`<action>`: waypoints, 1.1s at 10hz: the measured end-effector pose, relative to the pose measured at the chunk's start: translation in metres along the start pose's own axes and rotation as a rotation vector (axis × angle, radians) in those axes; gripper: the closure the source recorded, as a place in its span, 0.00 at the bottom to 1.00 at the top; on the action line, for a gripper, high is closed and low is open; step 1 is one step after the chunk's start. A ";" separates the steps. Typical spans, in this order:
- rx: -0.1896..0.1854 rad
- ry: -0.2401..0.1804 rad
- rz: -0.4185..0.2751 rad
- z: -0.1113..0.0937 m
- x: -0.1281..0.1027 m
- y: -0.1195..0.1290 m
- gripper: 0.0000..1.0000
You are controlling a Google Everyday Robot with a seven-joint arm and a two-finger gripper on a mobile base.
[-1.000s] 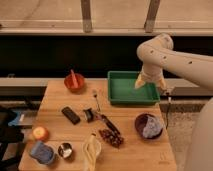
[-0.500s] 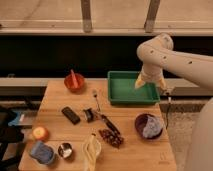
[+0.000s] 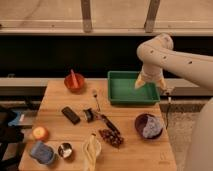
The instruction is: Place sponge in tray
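Where the sponge is I cannot tell; it is not at the gripper [image 3: 150, 84], which hangs over the right end of the green tray [image 3: 121, 91] at centre right of the frame. The jaws are open, not clenched on it. To place it well, come straight down inside the tray's walls, clear of the right rim, and let go only when low

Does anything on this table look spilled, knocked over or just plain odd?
Nothing stands out. The gripper hangs over the right end of the green tray. The red bowl and the dark bowl sit upright on the wooden table, and no spill shows.
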 end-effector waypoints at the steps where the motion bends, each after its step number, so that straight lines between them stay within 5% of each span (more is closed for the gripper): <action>1: 0.000 0.000 0.000 0.000 0.000 0.000 0.20; 7: -0.002 0.000 0.001 0.000 0.000 0.000 0.20; 11: -0.024 -0.008 -0.081 -0.004 -0.016 0.009 0.20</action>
